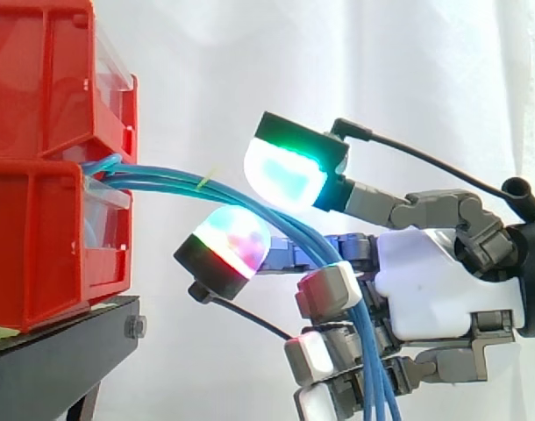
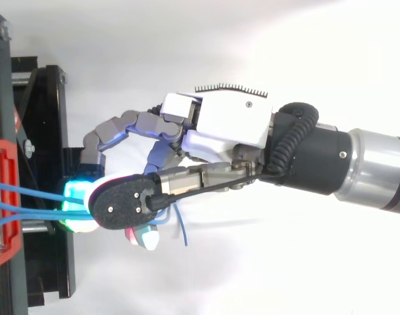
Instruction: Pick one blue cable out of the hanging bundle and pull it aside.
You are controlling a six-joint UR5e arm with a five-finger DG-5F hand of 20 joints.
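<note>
Since the blue cables (image 1: 162, 180) are thin, light and limp, they will bend and trail wherever they are led, and their smooth jackets look apt to slip through a loose hold; the hand (image 1: 434, 281) is curled round them, one glowing pad (image 1: 285, 174) over the strands and another under them, though whether it has parted one strand from the rest I cannot tell; the cables come out from between the red bins (image 1: 39, 132) beyond the fingertips, arch across between the pads and drop away past the palm; the best hold, I judge, is on the arched stretch just ahead of the pads, where the strands fan slightly; their far ends seem anchored at the bins, so a pull should tauten quickly; the bin edges and the black stand (image 1: 57, 351) lie close ahead of the fingertips, while open room lies behind the hand and to either side, before the white curtain (image 1: 408, 70).
</note>
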